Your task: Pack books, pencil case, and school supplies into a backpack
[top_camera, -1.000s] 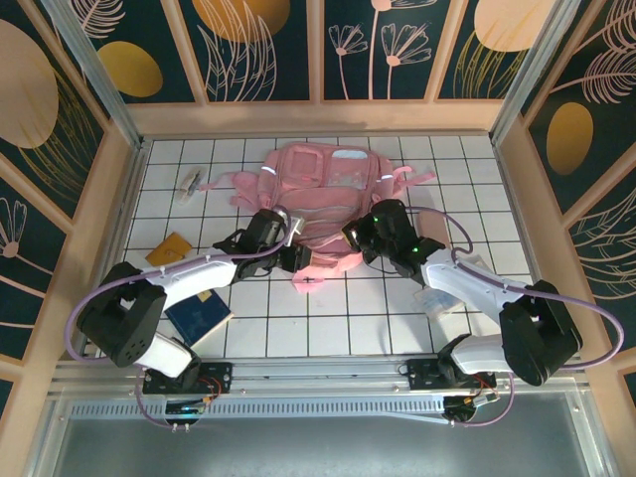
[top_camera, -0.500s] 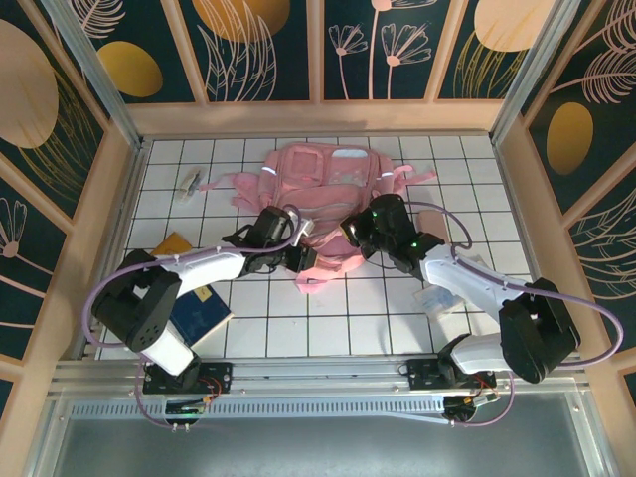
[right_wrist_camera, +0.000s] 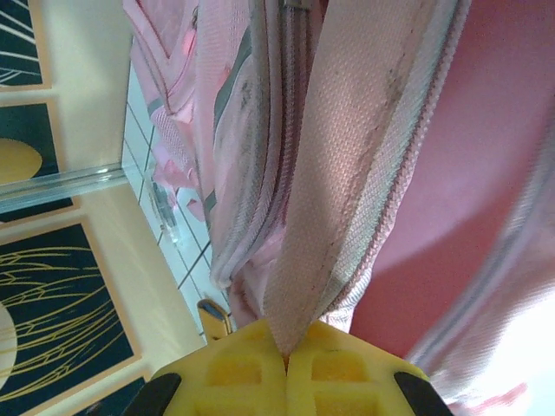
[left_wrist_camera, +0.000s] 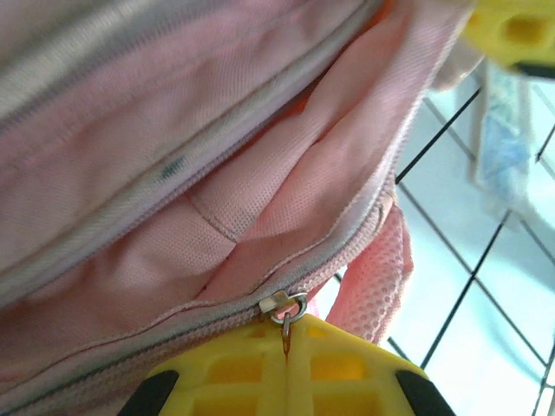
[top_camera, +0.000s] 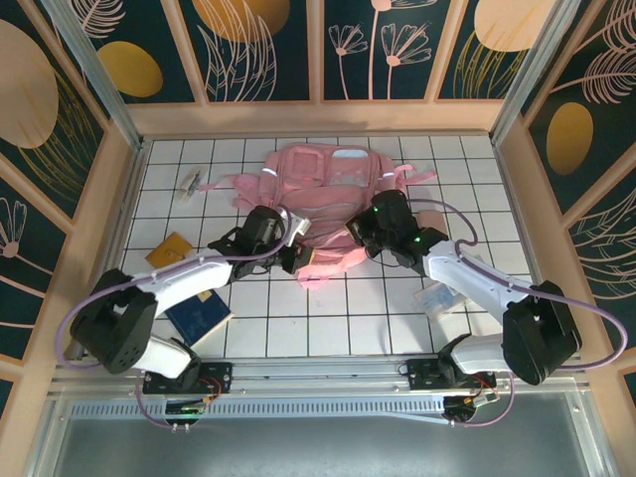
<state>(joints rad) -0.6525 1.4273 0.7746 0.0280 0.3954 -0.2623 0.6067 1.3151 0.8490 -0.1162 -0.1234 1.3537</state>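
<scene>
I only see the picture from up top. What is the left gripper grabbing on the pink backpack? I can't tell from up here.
Observer: In the left wrist view the left gripper is shut, with the zipper pull of the backpack pinched where its yellow fingers meet.
Operator: And the other one?
Observer: In the right wrist view the right gripper is shut on a pink fabric strip beside the zipper.
Operator: Is the bag open?
Observer: Yes. By the left gripper the zipper is parted and pink lining shows inside.

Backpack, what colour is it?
The backpack is soft pink all over, seen best in the top external view.
</scene>
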